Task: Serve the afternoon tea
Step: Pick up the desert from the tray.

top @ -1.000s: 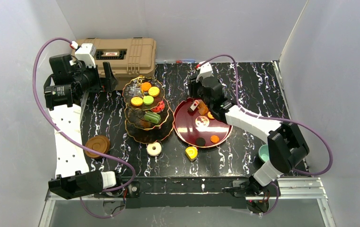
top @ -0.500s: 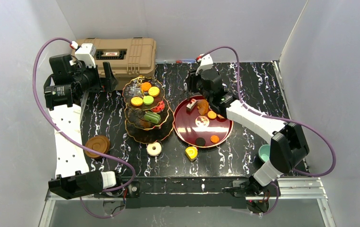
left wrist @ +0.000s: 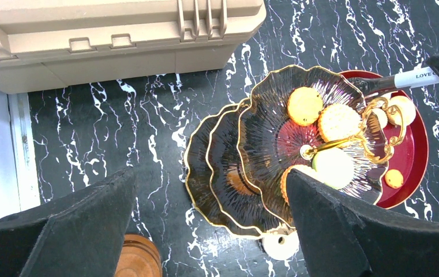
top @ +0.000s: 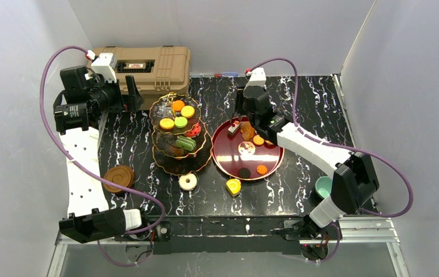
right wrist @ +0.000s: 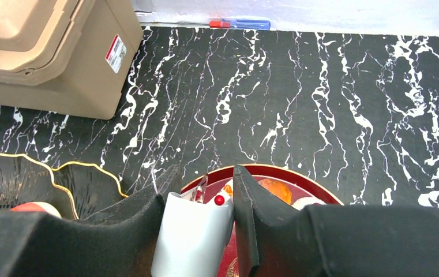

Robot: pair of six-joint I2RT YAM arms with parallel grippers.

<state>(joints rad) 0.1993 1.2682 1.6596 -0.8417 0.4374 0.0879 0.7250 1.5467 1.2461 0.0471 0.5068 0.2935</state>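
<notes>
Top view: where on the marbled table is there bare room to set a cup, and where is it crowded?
Free: far right corner behind the red tray; left strip between tan case and brown saucers. Crowded: centre, where tiered stand, tray, donut and yellow cake cluster.

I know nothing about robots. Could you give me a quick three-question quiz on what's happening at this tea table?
1. True or false: the left arm's jaws are clamped on a sweet.
2. What do the right arm's jaws hold? A: a white cake slice topped with a red cherry; B: a teal cup; C: a brown saucer.
3. Fill in: the white donut lies on the table beside the near rim of the ____.
Key: 1 false, they stand open and empty. 2 A. 3 three-tier stand.
</notes>
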